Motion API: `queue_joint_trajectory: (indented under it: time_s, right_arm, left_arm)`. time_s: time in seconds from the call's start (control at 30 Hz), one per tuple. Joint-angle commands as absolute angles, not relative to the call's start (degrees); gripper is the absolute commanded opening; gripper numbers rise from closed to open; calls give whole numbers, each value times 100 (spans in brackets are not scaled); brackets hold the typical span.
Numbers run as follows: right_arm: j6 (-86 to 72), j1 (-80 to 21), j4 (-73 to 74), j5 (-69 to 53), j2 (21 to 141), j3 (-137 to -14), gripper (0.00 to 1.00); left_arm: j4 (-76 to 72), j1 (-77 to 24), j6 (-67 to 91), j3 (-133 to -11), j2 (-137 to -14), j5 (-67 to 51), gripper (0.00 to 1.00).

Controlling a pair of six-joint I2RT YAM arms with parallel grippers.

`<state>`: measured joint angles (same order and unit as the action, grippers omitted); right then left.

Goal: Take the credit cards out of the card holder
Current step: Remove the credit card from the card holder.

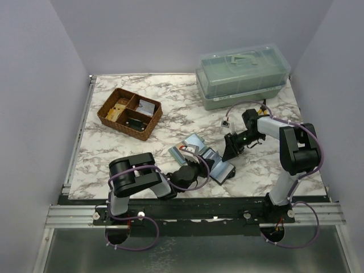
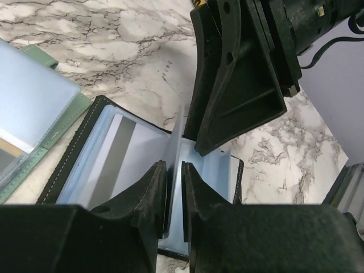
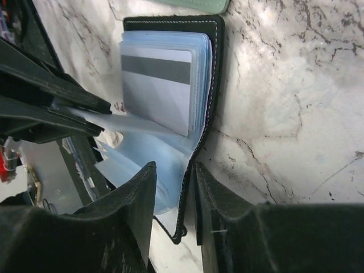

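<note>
Black card holder [image 1: 220,169] open, long axis diag

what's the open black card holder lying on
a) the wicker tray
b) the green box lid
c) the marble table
c, the card holder lies open on the marble table, apart from the wicker tray and the green box

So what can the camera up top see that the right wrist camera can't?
Only the top view shows the wicker tray and the green lidded box at the far side of the table. The right wrist view shows the card with a dark stripe, tucked in the pale sleeves. Both show the open black card holder lying on the marble table.
</note>
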<state>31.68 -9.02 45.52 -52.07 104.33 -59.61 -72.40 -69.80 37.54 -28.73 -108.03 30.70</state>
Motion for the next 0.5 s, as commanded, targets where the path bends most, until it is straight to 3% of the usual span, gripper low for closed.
queue_joint_trajectory:
  time_s: [0.0, 0.47]
  right_arm:
    - [3248, -1033, 4246, -4723, 10249, -5829, 38]
    - [3220, -1147, 4012, -4430, 10152, -5697, 40]
  left_arm:
    - [-7032, -6745, 4183, -2824, -10743, 2464, 24]
    - [-4702, -5852, 4267, -3441, -10134, 42, 29]
